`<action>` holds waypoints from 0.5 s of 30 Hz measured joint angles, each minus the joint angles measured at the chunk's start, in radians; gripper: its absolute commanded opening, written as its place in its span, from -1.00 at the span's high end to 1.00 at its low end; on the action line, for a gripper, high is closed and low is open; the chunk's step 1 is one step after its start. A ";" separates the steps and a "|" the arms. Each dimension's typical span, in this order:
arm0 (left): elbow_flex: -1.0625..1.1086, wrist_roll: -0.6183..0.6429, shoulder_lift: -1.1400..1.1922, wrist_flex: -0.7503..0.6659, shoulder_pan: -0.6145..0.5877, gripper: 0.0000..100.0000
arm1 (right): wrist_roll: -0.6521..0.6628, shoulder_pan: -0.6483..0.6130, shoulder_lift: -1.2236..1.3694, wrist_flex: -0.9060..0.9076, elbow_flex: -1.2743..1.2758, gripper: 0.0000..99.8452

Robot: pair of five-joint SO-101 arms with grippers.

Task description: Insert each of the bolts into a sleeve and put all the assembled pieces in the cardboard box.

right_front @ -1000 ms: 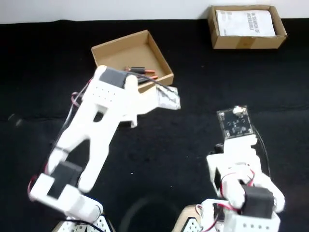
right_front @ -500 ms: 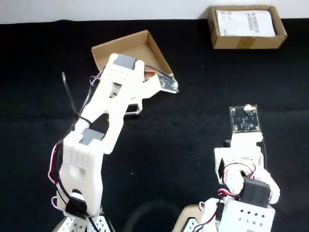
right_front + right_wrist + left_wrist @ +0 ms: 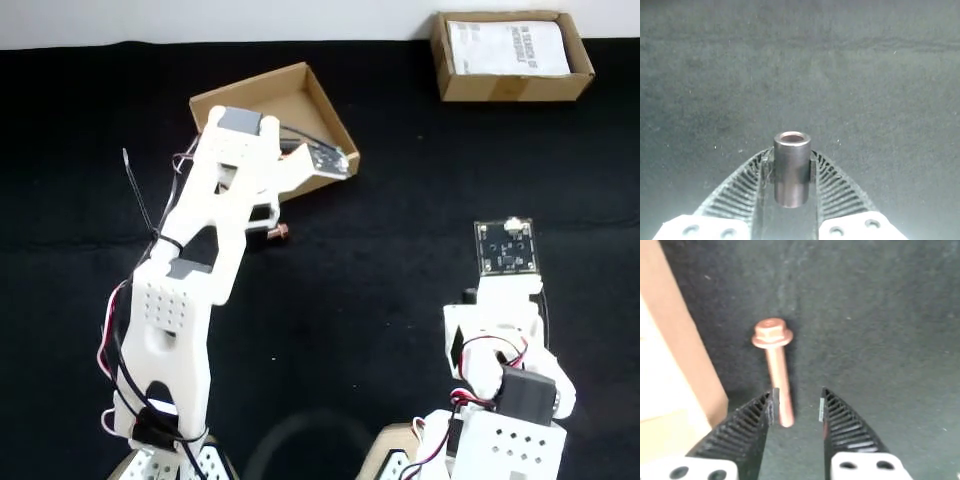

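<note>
Straddling a copper bolt (image 3: 775, 367) with parted jaws, the left gripper (image 3: 796, 402) is hovering low over the black tabletop (image 3: 880, 315).
The bolt is lying flat just beside the near wall of the open cardboard box (image 3: 262, 95), toward the tabletop's far left corner, its flanged head pointing away from the gripper and its shank tip sitting between the jaws. The right gripper (image 3: 791, 161) is clamping an upright dark sleeve (image 3: 791, 175) toward the right edge.

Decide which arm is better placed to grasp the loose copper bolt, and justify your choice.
Left. Its open end effector straddles the end of the bolt shaft, beside the cardboard box. The right end effector is occupied, shut on a sleeve.
</note>
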 measured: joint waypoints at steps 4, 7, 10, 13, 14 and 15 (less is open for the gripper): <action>-0.092 0.000 0.080 0.000 -0.002 0.71 | 0.000 0.000 0.000 0.000 0.005 0.98; -0.158 0.000 0.127 0.008 0.002 0.71 | 0.000 0.000 0.000 -0.012 0.006 0.98; -0.206 0.002 0.166 0.009 0.014 0.71 | 0.000 0.000 0.000 -0.051 0.021 0.98; -0.235 0.041 0.203 0.009 0.037 0.71 | 0.000 0.000 0.000 -0.080 0.037 0.98; -0.244 0.060 0.216 0.009 0.043 0.71 | 0.000 0.000 0.000 -0.083 0.040 0.98; -0.252 0.077 0.230 0.009 0.049 0.71 | 0.000 0.000 0.000 -0.087 0.043 0.98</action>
